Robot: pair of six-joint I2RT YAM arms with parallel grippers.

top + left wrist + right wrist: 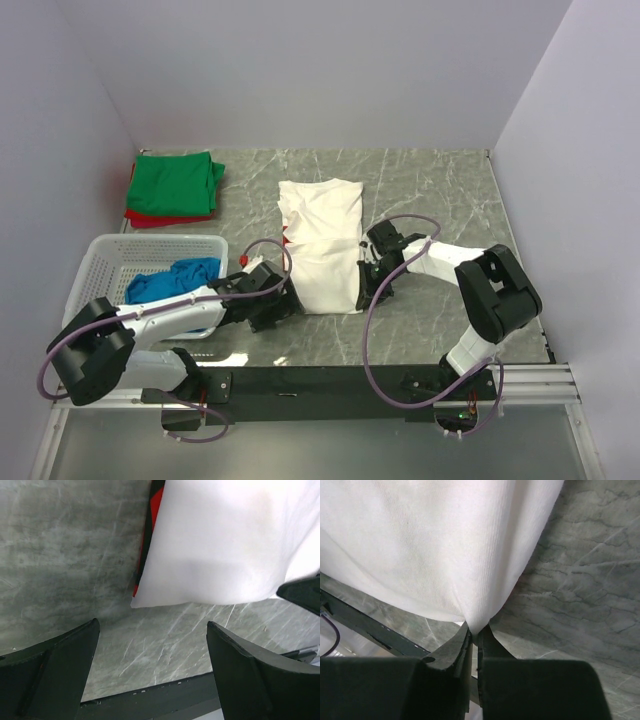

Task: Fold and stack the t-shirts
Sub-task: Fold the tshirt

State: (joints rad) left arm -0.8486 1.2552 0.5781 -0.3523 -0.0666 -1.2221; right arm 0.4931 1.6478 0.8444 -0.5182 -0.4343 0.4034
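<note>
Between the right jaws, pressed almost together, a fold of the white t-shirt [420, 545] is pinched at its near right edge. Opposite, the left jaws stand spread wide over bare desk [60, 555], just short of the shirt's near left corner and not touching it. The white t-shirt lies folded lengthwise at desk centre, with red print [152, 510] showing along its left edge. At far left, the green t-shirt [175, 182] rests on the red t-shirt [150, 220]. The blue t-shirt [175, 280] lies in the basket [110, 245].
</note>
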